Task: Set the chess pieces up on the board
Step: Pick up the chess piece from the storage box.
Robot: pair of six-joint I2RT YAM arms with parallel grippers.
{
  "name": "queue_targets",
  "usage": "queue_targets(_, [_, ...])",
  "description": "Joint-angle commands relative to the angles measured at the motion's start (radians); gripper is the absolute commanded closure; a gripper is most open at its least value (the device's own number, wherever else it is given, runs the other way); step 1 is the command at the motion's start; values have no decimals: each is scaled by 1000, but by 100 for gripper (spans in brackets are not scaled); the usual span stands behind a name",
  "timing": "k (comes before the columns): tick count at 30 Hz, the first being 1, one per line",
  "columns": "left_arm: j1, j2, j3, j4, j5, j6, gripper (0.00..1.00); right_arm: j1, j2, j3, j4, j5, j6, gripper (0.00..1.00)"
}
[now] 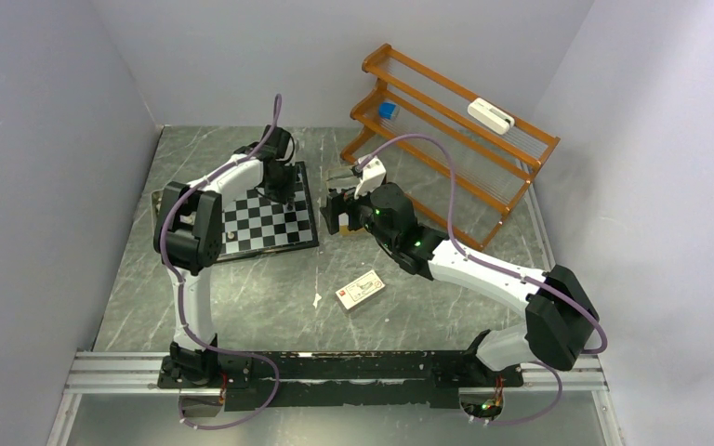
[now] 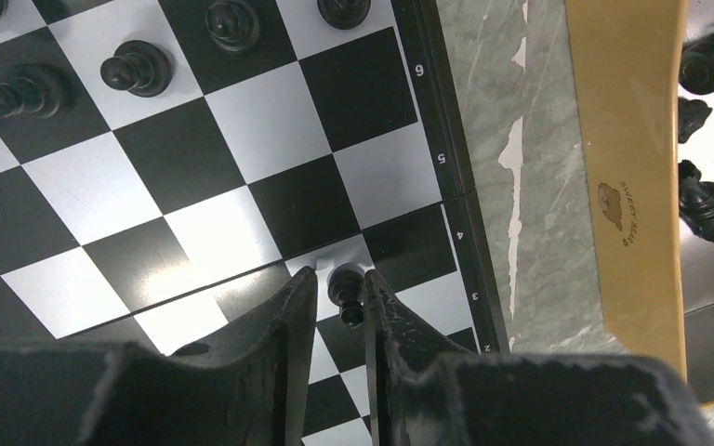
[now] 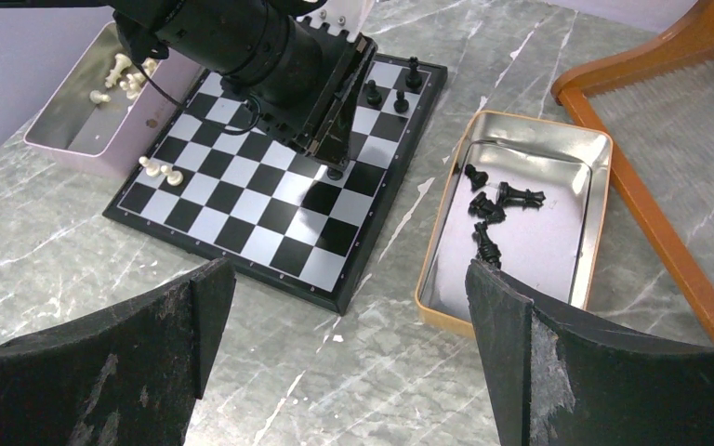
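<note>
**Pawn between the left jaws**

Your left jaws stand narrowed around a black pawn (image 2: pixel 346 290) on the board (image 2: pixel 270 121), near its right edge. You cannot tell whether they pinch it. Your right jaws gape wide above the bench (image 3: pixel 353 372).

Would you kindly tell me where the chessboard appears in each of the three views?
Top external: the board lies left of centre.
Left wrist: the board fills the left two thirds, with its numbered border running down its right edge.
Right wrist: the board sits upper left of centre.
Shared landmark: the left gripper, its fingers either side of a black pawn near the board's numbered edge.
</note>
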State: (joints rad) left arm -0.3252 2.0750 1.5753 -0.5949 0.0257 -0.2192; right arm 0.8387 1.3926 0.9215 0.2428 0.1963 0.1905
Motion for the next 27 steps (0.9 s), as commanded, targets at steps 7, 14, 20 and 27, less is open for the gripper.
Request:
queue_targets(7, [-13, 4, 33, -35, -15, 22, 72, 0, -10, -10, 35, 18, -6, 0])
queue_targets(14, [-14, -9, 38, -51, -19, 25, 79, -1, -7, -10, 34, 19, -7, 0])
queue_targets(20, [-14, -34, 45, -67, -24, 24, 83, -2, -11, -10, 33, 14, -4, 0])
queue_targets(27, [-10, -80, 69, -92, -59, 13, 84, 0, -32, -21, 23, -8, 11, 0])
